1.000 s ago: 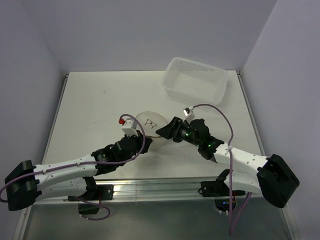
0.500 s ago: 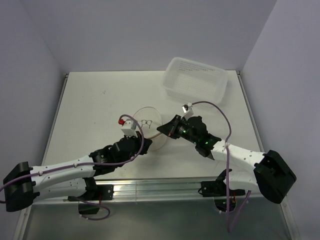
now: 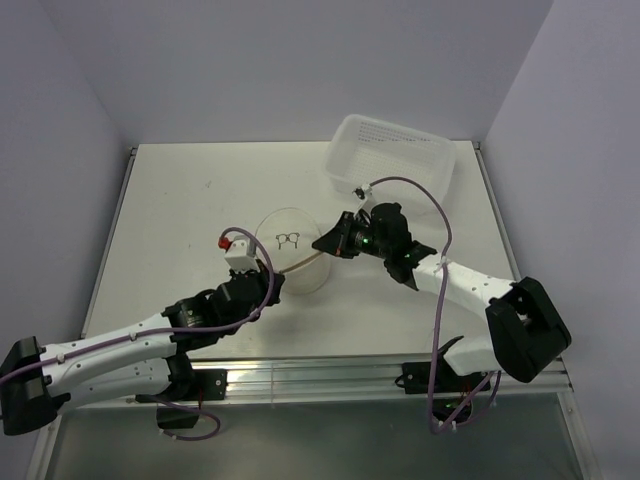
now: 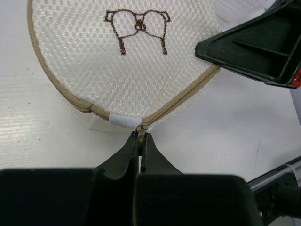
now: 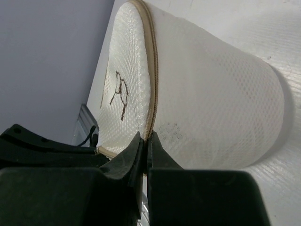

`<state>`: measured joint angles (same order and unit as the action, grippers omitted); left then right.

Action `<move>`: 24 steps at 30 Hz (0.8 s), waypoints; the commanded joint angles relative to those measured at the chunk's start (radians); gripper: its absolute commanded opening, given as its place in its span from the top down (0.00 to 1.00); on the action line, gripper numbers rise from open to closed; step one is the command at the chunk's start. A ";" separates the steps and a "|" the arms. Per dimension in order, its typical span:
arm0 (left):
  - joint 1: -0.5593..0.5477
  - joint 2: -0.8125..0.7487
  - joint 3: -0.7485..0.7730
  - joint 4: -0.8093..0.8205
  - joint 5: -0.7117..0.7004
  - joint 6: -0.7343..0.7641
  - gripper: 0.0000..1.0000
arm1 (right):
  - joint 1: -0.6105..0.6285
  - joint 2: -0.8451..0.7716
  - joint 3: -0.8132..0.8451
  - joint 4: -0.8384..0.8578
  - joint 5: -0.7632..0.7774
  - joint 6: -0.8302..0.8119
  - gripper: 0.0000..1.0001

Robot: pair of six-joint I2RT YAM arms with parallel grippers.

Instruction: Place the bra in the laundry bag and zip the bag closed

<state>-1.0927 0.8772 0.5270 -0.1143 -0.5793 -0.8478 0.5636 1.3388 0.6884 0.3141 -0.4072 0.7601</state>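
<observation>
The laundry bag is a round white mesh drum with a beige zip rim, tipped so that its lid with the dark bra icon faces up. My left gripper is shut on the small zip pull at the bag's near edge, by a white tab. My right gripper is shut on the beige rim at the bag's right side. From above, the left gripper and the right gripper flank the bag. The bra is hidden from every view.
A rigid white perforated basket stands at the back right, just behind the right arm's wrist. The right gripper's black fingers show at the upper right of the left wrist view. Grey walls close in the table on three sides.
The right gripper has shut on the bag's rim. The left arm and the bag have shifted left, the right arm has shifted away from the bases, and the bag's lid has tipped up more toward the camera.
</observation>
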 commanded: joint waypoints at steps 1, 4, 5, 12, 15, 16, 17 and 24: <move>0.013 -0.038 0.037 -0.209 -0.185 -0.010 1.00 | -0.065 0.006 0.065 -0.033 0.059 -0.120 1.00; 0.013 -0.058 0.030 -0.156 -0.177 0.015 1.00 | -0.065 0.020 0.074 -0.029 0.031 -0.117 1.00; 0.013 -0.063 0.022 -0.116 -0.165 0.027 1.00 | -0.065 0.022 0.074 -0.027 0.027 -0.114 1.00; 0.013 -0.116 0.059 -0.114 -0.134 0.050 0.38 | -0.028 0.030 0.088 -0.030 0.019 -0.093 0.84; 0.013 -0.159 0.102 -0.149 -0.145 0.055 0.16 | -0.011 0.005 0.088 -0.052 0.066 -0.090 0.33; 0.013 -0.168 0.113 -0.172 -0.148 0.061 0.09 | -0.010 -0.018 0.085 -0.055 0.077 -0.087 0.23; 0.013 -0.178 0.135 -0.186 -0.151 0.068 0.03 | -0.011 -0.035 0.080 -0.064 0.090 -0.087 0.13; 0.013 -0.254 0.232 -0.271 -0.165 0.108 0.05 | -0.011 -0.286 0.042 -0.200 0.286 -0.119 0.00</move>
<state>-1.0828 0.6491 0.6949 -0.3386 -0.7120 -0.7780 0.5499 1.1797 0.7265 0.1478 -0.2424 0.6739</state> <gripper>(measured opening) 0.960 0.994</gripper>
